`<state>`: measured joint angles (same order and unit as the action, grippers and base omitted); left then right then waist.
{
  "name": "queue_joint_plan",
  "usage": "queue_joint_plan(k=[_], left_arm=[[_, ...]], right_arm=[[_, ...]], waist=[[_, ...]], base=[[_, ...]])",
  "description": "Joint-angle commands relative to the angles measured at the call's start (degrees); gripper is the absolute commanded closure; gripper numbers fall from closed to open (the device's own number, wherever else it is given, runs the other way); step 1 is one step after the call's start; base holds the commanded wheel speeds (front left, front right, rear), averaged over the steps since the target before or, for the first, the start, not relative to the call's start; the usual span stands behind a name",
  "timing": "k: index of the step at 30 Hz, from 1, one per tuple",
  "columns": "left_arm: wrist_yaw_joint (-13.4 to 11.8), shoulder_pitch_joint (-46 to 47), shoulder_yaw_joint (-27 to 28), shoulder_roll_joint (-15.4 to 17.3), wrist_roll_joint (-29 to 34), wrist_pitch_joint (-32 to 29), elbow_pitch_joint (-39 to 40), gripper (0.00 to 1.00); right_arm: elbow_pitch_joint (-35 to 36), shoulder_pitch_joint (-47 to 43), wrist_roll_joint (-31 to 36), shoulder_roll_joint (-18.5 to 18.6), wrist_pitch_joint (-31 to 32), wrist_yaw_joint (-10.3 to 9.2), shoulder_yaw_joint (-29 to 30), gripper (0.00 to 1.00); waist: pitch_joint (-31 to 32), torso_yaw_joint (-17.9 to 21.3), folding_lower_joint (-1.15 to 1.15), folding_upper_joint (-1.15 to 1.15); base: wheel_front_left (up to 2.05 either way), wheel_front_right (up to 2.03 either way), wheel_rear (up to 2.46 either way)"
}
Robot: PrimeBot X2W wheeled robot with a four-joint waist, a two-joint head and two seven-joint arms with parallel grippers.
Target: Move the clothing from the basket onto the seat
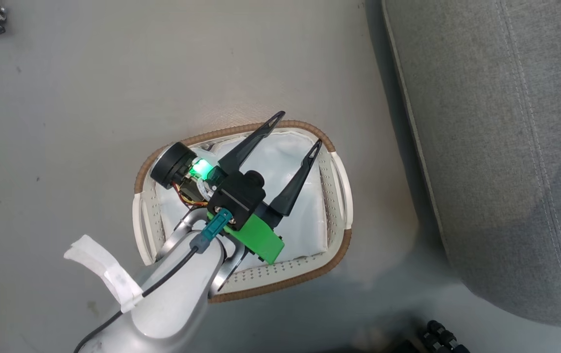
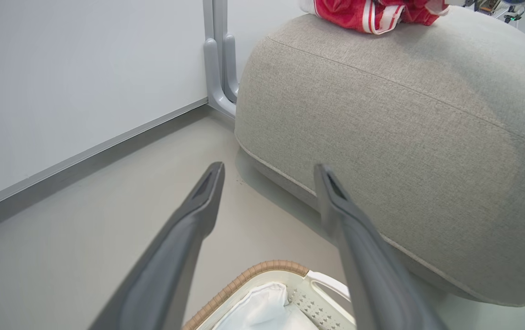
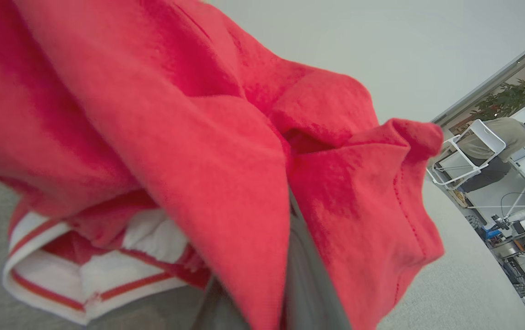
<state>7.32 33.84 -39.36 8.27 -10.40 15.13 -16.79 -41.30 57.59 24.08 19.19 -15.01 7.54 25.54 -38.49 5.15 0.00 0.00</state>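
1. The left tool [image 1: 298,129] hung over the basket [image 1: 285,268], its two dark fingers spread wide with nothing between them.
2. Inside the basket the white liner [image 1: 280,162] lay bare wherever the arm did not cover it. Judged from that, the basket was emptied or close to it.
3. The right tool [image 3: 303,270] was pressed together, and the red clothing [image 3: 198,137] was bunched over and around its fingers. It appeared to be pinching a fold of the fabric.
4. The pinch point itself was hidden under the cloth.
5. The clothing was over the seat [image 1: 496,147]. Grey upholstery showed beneath it on both sides, and a white-striped hem sagged down toward the cushion.
6. From the left wrist view, a red heap with white trim lay on top of the seat, well apart from the basket on the floor [image 1: 89,98].
7. The seat stood to the robot's right of the basket, so the right arm was the nearer one to the clothing. The left tool was far from it.
8. The garment was crumpled, with no clear long axis, and it hung down and to either side of the right tool's fingers.
9. The coming move probably turned on that. The cloth sat directly above the cushion, so spreading the fingers should let it drop there.
10. A fold draped over a finger could snag as the tool drew away.
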Motion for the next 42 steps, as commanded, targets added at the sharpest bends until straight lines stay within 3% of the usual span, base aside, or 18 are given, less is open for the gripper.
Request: queue_joint_plan(k=[1, 20, 30, 42], left_arm=[[0.1, 0.5, 0.2, 0.0, -0.1, 0.0, -0.3, 0.00], [-0.9, -7.3, 7.2, -3.9, -5.1, 0.0, -3.9, 0.00], [-2.5, -13.9, 16.4, -4.9, -8.3, 0.0, -3.0, 0.00], [-4.0, -20.7, 28.4, -5.3, -7.7, 0.0, -1.2, 0.00]], right_arm=[[0.7, -1.5, -0.3, -0.3, -0.2, -0.10, -0.2, 0.00], [4.4, -14.0, -7.1, -5.1, -0.2, -0.10, -8.0, 0.00], [8.0, -17.1, -14.3, -8.7, -0.2, -0.10, -14.9, 0.00], [12.3, -25.9, -23.0, -14.9, -0.2, -0.10, -20.4, 0.00]], waist=[[1.5, 0.6, 0.00, 0.00], [19.0, 0.5, 0.00, 0.00], [27.0, -3.2, 0.00, 0.00], [31.1, -6.9, 0.00, 0.00]], base=[[0.00, 0.00, 0.00], [0.00, 0.00, 0.00], [0.00, 0.00, 0.00], [0.00, 0.00, 0.00]])
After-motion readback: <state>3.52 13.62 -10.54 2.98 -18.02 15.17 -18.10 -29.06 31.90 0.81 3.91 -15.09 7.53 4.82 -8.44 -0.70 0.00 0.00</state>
